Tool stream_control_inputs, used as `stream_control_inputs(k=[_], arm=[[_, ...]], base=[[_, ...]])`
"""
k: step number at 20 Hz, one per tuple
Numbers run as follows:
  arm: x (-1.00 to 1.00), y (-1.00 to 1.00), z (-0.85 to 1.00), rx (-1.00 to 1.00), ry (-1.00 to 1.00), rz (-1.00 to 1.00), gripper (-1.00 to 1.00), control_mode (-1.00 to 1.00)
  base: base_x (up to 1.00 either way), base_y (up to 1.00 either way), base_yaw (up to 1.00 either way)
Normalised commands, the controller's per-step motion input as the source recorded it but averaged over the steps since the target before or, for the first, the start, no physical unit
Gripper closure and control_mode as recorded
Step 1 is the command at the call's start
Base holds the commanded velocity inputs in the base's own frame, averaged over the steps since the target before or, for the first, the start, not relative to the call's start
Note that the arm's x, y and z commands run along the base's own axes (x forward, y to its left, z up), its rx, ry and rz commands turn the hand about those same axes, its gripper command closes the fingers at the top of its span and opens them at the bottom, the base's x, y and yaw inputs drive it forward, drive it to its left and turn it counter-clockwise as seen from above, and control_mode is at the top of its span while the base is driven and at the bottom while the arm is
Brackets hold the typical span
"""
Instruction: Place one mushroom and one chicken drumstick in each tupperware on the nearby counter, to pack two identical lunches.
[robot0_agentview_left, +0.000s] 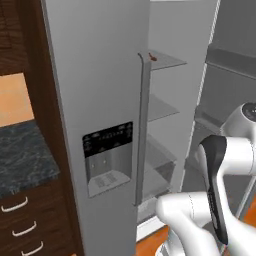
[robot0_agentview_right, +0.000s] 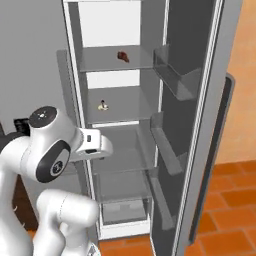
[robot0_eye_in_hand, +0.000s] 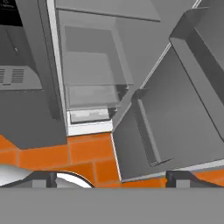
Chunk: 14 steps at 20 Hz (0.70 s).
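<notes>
fridge: tall grey fridge (robot0_agentview_right: 125, 30), right door (robot0_agentview_right: 200, 125) swung open, fills centre and right of the right base view; left door (robot0_agentview_left: 95, 100) closed, with dispenser panel (robot0_agentview_left: 107, 157) at centre of the left base view
drumstick: small reddish-brown piece (robot0_agentview_right: 122, 56) on the top glass shelf, upper centre of the right base view; same piece shows as a red speck (robot0_agentview_left: 152, 58) at the shelf edge, upper centre of the left base view
mushroom: small beige piece (robot0_agentview_right: 103, 105) on the shelf below, left of centre in the right base view
second pair: not made out on any shelf; cannot tell where it is
worktop: dark marbled top (robot0_agentview_left: 22, 155) with wooden drawers and curved silver handles, left edge of the left base view; no boxes made out on the visible part
tool: tips (robot0_eye_in_hand: 109, 179) at bottom of the hand view, set wide apart, nothing between them; pointing down at the fridge's lower drawers and orange floor tiles (robot0_eye_in_hand: 48, 155)
arm: white, folded low in front of the fridge, its top about level with the mushroom shelf, below only the drumstick shelf
step: judged start of the first pick; nothing packed yet
next move: probably raise and turn the hand toward a food shelf, reach in past the open door, line the tips up around one item; the shelves are tight, so keep clear of the glass above
</notes>
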Motion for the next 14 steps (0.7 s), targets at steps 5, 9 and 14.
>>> stream_control_inputs(k=[5,9,14], arm=[[0.0,0.0,0.0,0.0,0.0,0.0,-1.0,1.0],[0.0,0.0,0.0,0.0,0.0,0.0,-1.0,1.0],[0.0,0.0,0.0,0.0,0.0,0.0,-1.0,1.0]], base=[[0.74,-0.04,0.35],[0.36,-0.56,0.3],[0.31,-0.47,0.26]])
